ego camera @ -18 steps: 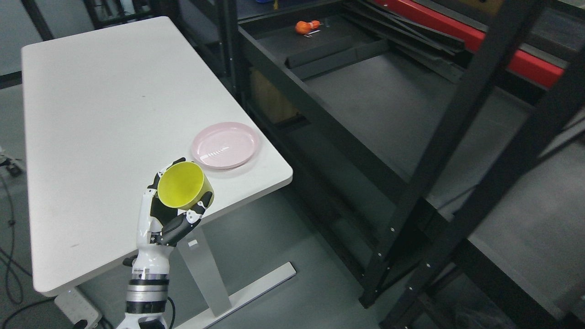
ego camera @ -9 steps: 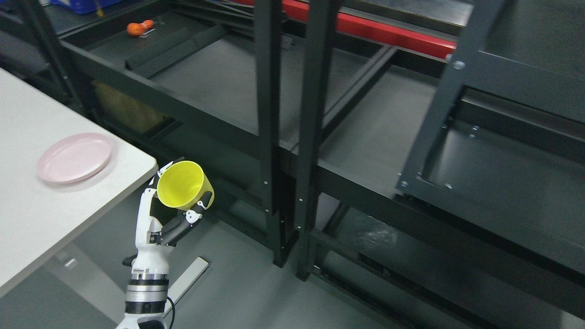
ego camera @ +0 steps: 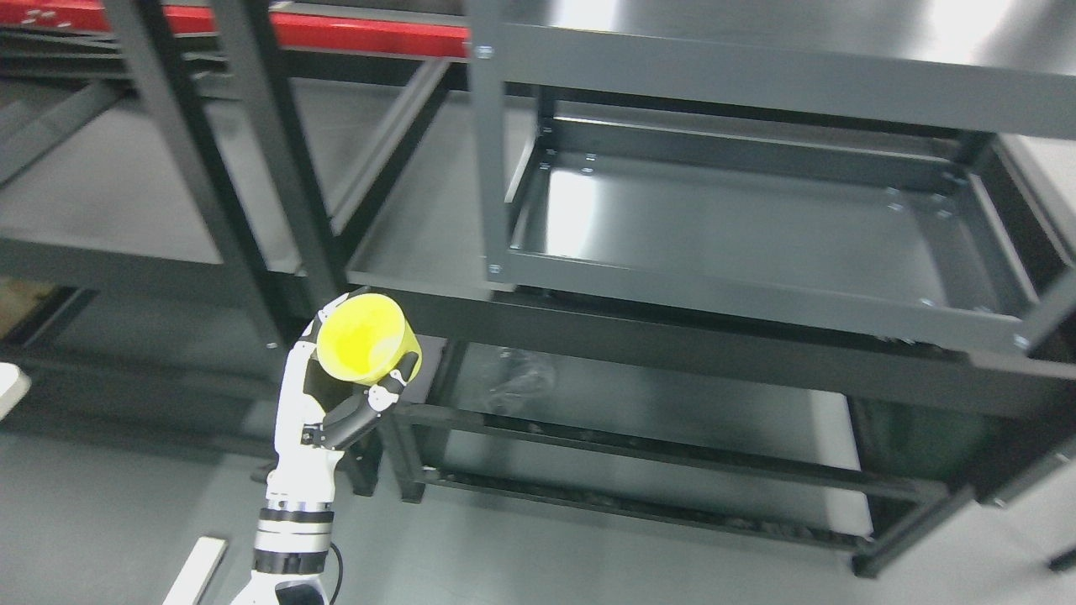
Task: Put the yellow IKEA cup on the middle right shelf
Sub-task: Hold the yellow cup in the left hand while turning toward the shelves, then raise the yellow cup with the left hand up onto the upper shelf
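My left hand (ego camera: 361, 370) comes up from the bottom left and is shut on the yellow cup (ego camera: 366, 339), whose open mouth tilts toward the camera. The cup hangs in the air in front of the dark metal racks, left of and lower than the middle shelf tray (ego camera: 756, 294) of the right-hand rack. That tray is a shallow grey metal pan with raised edges and nothing on it. My right arm does not show.
Black upright posts (ego camera: 277, 160) of the left rack stand just behind the hand. A top shelf (ego camera: 756, 76) overhangs the middle tray, and a lower shelf (ego camera: 639, 403) lies beneath it. A red beam (ego camera: 361, 34) runs along the back. A corner of the white table (ego camera: 10, 388) shows at the left edge.
The camera has swung right: the table and pink plate slid out of view and the right-hand rack came into view. The hand keeps the cup in the same grasp.
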